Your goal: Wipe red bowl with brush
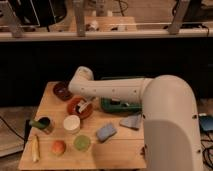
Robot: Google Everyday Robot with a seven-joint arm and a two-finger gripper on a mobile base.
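Here, the hand (83,104) hung over the red bowl (73,111), a pale brush (86,106) just beneath it, seemingly placed for wiping; its grip could not be told.

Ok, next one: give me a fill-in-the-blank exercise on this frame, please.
1. The gripper and the brush are over the red bowl, which lies ___ the maroon bowl and the cream cup.
2. In the picture, the blue-grey sponge lies to the ___ of the cream cup.
3. The table is made of ___.
Missing words: between, right, wood.
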